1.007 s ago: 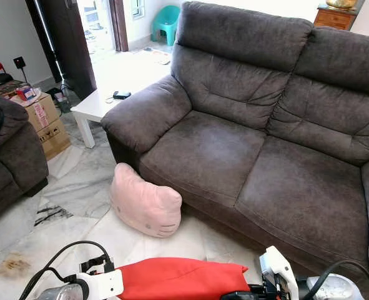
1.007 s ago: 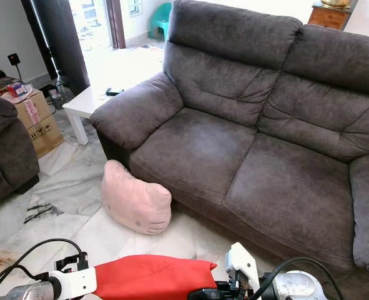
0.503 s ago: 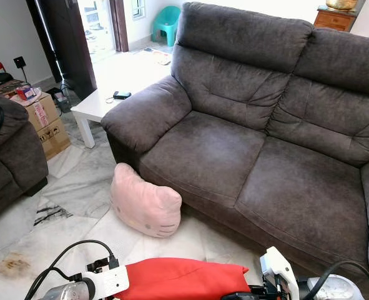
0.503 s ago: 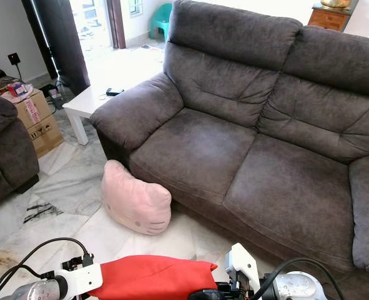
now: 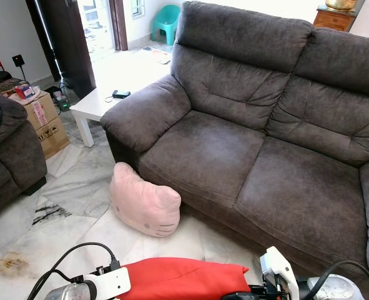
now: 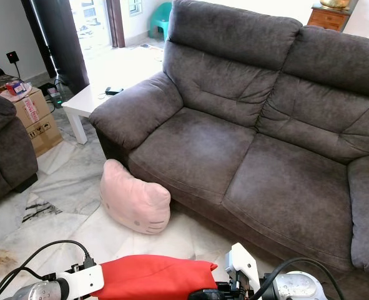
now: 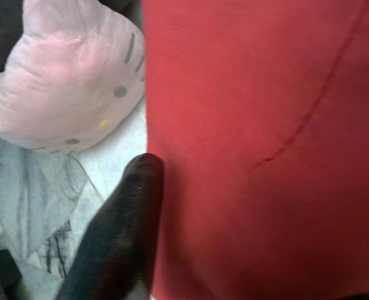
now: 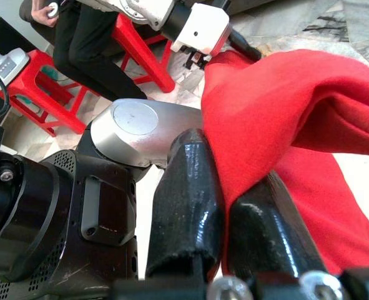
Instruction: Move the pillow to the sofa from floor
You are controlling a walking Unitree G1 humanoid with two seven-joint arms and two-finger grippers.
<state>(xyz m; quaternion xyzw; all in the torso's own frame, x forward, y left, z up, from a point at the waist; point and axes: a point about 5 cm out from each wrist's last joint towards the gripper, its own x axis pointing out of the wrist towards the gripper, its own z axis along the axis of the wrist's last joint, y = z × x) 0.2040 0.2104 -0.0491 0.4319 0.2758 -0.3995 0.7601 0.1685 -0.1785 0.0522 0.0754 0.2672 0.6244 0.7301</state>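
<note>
Pinched tight, the right gripper's [image 8: 225,212] two black fingers [image 8: 187,200] clamp a fold of the red pillow [image 5: 184,279] with no gap showing between them. The left gripper [image 7: 140,187] presses against the pillow's other end; one black finger [image 7: 118,231] lies along the red fabric, and whether its jaws are closed on the cloth cannot be told. The red pillow hangs between the two grippers low in front of the robot, above the marble floor [image 5: 78,187], its long axis running from the robot's left to its right, with a pointed corner toward the right gripper.

Beyond it, a pink cat-face pillow [image 5: 144,203] sits on the floor, leaning against the front base of the grey sofa [image 5: 253,144] below the sofa's left armrest, face turned outward toward the robot. A white low table [image 5: 103,103] stands beside that armrest, and cardboard boxes [image 5: 44,119] sit further left next to a second dark sofa [image 5: 9,156].
</note>
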